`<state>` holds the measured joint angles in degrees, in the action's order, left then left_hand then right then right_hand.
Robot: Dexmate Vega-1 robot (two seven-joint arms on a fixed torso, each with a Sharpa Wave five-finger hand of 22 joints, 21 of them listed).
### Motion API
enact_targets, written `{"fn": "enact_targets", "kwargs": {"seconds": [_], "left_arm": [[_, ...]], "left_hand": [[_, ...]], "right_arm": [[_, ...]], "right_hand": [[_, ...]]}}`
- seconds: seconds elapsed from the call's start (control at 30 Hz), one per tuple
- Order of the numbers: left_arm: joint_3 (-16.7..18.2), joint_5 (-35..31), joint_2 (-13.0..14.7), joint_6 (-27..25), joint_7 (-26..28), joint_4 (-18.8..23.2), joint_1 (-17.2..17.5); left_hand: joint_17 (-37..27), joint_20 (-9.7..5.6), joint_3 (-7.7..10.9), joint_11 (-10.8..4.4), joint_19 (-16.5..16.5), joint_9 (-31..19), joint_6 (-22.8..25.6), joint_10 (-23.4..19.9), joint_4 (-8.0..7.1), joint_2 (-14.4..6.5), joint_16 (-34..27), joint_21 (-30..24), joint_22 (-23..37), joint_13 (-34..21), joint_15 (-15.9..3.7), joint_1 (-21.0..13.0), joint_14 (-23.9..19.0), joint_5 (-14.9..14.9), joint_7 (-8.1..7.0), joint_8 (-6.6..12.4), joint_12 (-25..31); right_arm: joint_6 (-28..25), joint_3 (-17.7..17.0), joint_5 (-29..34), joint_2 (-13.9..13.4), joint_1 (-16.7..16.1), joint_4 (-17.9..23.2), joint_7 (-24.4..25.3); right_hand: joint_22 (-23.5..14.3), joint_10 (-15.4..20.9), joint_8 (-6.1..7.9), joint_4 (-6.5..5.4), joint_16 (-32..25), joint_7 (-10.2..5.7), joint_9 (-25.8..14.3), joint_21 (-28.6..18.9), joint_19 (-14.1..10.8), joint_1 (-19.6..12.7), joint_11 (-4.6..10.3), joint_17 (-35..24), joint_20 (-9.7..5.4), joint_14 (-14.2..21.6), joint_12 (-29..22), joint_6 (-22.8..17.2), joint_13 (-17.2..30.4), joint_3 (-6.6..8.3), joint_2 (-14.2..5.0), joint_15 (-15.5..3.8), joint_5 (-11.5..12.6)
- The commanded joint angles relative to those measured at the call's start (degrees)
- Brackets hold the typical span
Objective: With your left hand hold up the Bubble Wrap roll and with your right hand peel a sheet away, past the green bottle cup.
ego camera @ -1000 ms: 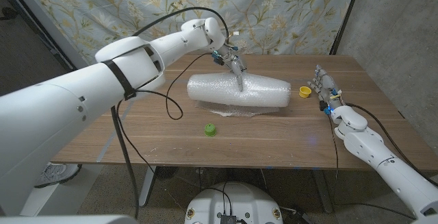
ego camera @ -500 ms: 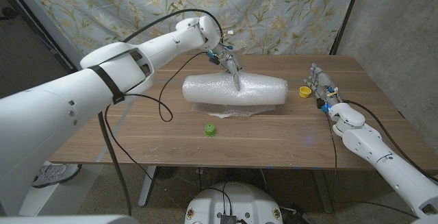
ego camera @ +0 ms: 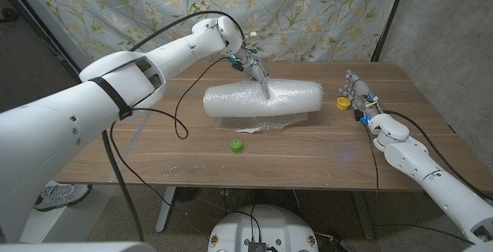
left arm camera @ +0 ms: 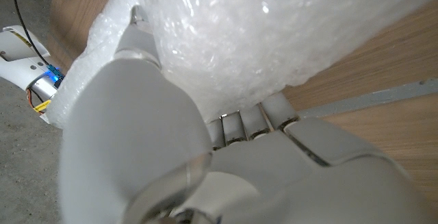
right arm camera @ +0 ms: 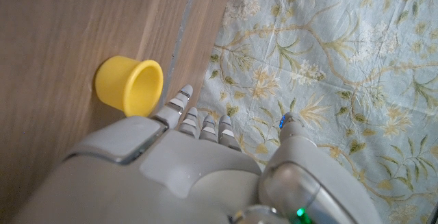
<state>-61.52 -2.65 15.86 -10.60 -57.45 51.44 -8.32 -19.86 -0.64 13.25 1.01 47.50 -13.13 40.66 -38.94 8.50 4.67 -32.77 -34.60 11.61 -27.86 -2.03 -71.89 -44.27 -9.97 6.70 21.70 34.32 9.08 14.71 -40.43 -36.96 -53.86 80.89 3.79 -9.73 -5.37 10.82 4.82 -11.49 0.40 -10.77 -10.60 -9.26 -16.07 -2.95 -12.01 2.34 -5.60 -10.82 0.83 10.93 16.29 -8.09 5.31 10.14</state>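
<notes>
The brown wooden tabletop (ego camera: 192,148) has much free surface in front of the roll, toward the near edge. There stands the small green bottle cup (ego camera: 236,146), alone and well apart from both hands. The far edge of the tabletop runs just before a flowered curtain (ego camera: 308,13).

The big white Bubble Wrap roll (ego camera: 262,98) lies across the middle, its right end lifted a little higher. A loose sheet (ego camera: 258,123) hangs under it and touches the wood. The roll looks shiny, bumpy and half clear in the left wrist view.

The left hand (ego camera: 255,72) grips the roll from above, its fingers pressed into the wrap. The right hand (ego camera: 360,98) holds nothing, its fingers straight and apart, just beside a small yellow plastic cup (ego camera: 343,103) near the right edge.
</notes>
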Motion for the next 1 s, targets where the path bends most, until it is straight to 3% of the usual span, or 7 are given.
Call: {"fn": "enact_targets", "kwargs": {"seconds": [0.03,0.67,1.0], "left_arm": [[0.79,2.55,2.18,-5.82,-0.53,2.93,0.39],[2.12,3.9,7.07,-11.26,-0.2,9.2,0.01],[5.59,8.21,8.63,-13.63,0.94,9.25,0.92]], "left_hand": [[-0.21,-0.13,0.26,-2.26,-0.06,-0.3,0.95,-3.32,-0.63,-6.69,0.21,-0.48,0.07,-0.55,-7.81,-5.96,-8.69,-0.61,0.6,0.5,0.47],[-0.4,-0.05,0.1,-2.22,-0.38,-0.9,1.76,-3.5,-0.72,-7.09,1.05,-1.42,0.03,-1.53,-7.37,-5.17,-9.21,-0.68,0.55,0.86,0.68],[-0.56,0.01,0.08,-2.2,-0.49,-1.21,2.31,-3.59,-0.75,-7.38,1.4,-1.87,0.0,-1.99,-7.39,-4.84,-9.47,-0.71,0.29,1.1,0.8]], "right_arm": [[-0.81,0.79,0.25,-0.26,0.71,0.15,-0.26],[-2.33,1.95,0.86,-0.35,1.87,0.46,-0.59],[-3.39,3.14,1.45,0.06,3.13,0.27,-0.89]], "right_hand": [[-0.13,-0.62,0.22,0.16,-0.26,0.09,-0.34,-0.33,0.29,0.42,0.01,0.0,0.0,-0.45,-0.22,0.39,0.12,0.18,-0.08,-0.36,-0.04],[-0.13,-0.69,0.27,0.23,-0.32,0.1,-0.34,-0.36,0.33,0.48,0.04,0.01,0.04,-0.44,-0.27,0.39,0.11,0.23,-0.08,-0.34,-0.05],[-0.13,-0.71,0.27,0.26,-0.32,0.06,-0.34,-0.37,0.34,0.5,0.05,0.01,0.09,-0.5,-0.29,0.44,0.11,0.26,-0.09,-0.31,-0.05]]}}
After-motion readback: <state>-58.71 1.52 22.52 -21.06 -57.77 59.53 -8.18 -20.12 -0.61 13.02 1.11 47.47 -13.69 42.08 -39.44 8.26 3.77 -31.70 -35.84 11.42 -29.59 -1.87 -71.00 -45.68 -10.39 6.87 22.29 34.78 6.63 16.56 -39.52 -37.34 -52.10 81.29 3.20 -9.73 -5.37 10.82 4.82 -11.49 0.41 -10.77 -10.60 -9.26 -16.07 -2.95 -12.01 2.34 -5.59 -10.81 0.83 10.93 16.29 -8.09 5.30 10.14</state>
